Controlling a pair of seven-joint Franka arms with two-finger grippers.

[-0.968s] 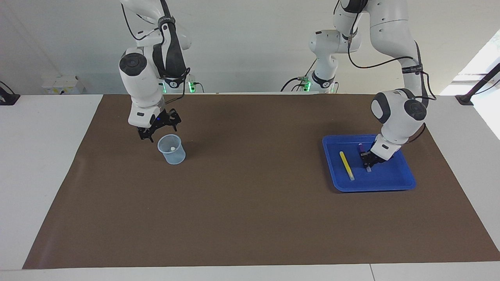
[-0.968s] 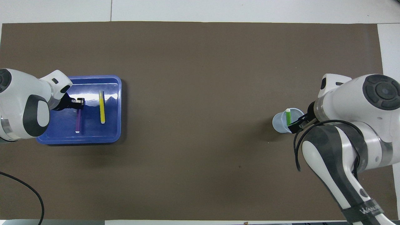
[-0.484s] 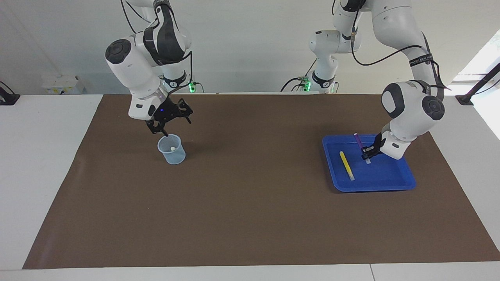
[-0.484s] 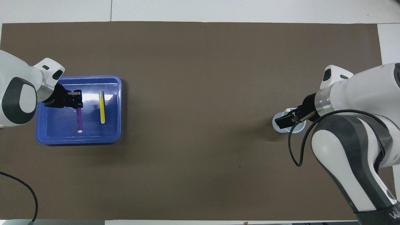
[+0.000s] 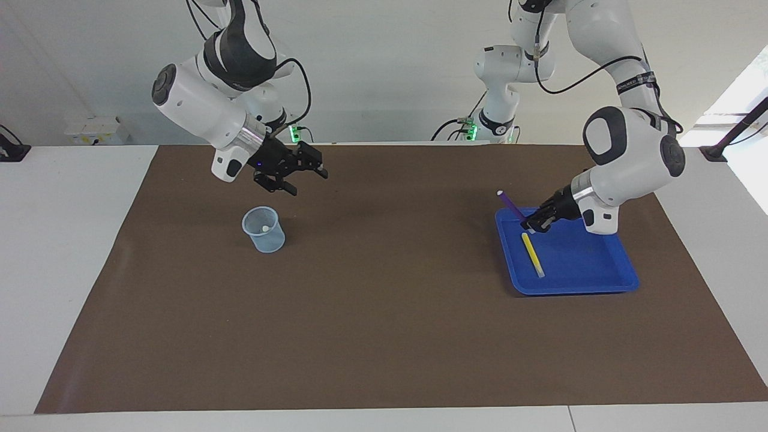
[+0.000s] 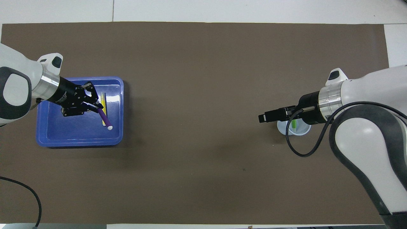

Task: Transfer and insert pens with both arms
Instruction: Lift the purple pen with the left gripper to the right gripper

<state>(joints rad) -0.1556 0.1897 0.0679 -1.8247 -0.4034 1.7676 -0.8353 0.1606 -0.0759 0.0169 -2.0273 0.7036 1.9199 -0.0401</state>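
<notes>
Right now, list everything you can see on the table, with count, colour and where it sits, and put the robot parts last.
mat: one, brown, covering the table.
tray: one, blue, at the left arm's end.
yellow pen: one, lying in the tray.
purple pen: one, tilted in the air over the tray, held.
cup: one, clear, at the right arm's end.
green pen: one, standing in the cup.
left gripper: black, shut on the purple pen.
right gripper: black, open, in the air beside the cup.
</notes>
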